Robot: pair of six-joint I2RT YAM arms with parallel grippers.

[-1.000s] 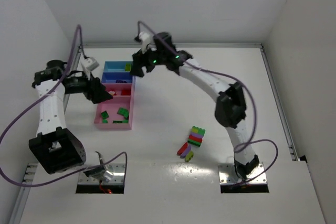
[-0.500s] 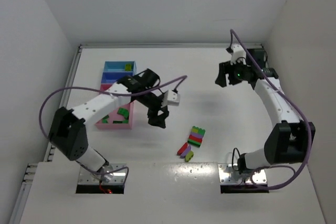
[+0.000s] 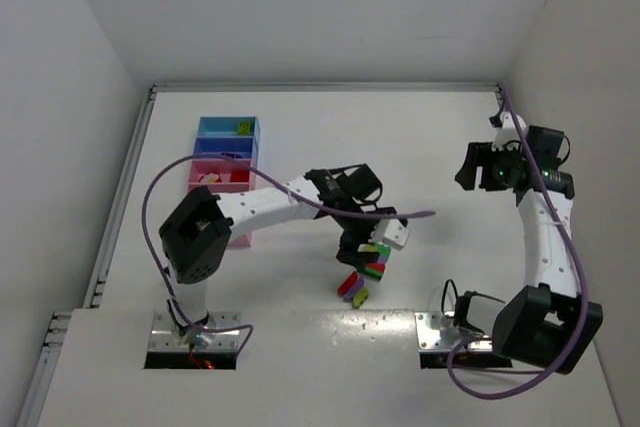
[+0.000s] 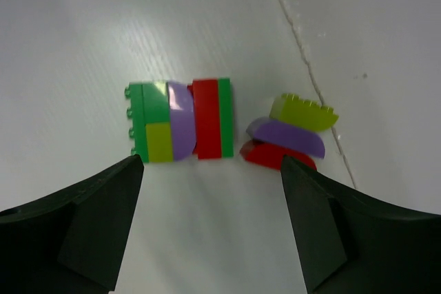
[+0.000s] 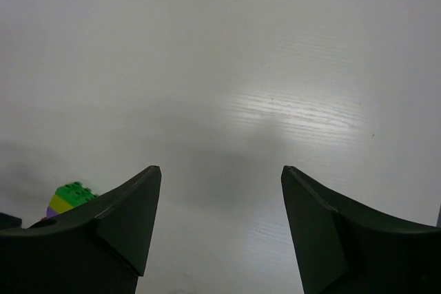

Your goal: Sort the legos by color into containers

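The left gripper (image 4: 210, 164), fingers spread and empty, hangs over the legos (image 4: 182, 129) near the table's (image 3: 300, 127) near edge. The right gripper (image 5: 220, 170), likewise spread and empty, is by the right edge.

Tabletop (image 3: 300, 137), viewed from above. A row of joined trays (image 3: 212, 127) runs front to back along the left side. One brick (image 3: 243, 128) lies in the farthest tray, at its right end. A stacked block (image 3: 376, 261) lies on its side near the front centre, well right of the trays. A cluster (image 3: 353, 289) of three bricks pressed side by side lies just beside it, to its near left. The left hand (image 3: 362, 244) hangs over the block's far edge. The right hand (image 3: 478, 167) hangs over the right side, well apart from the block.
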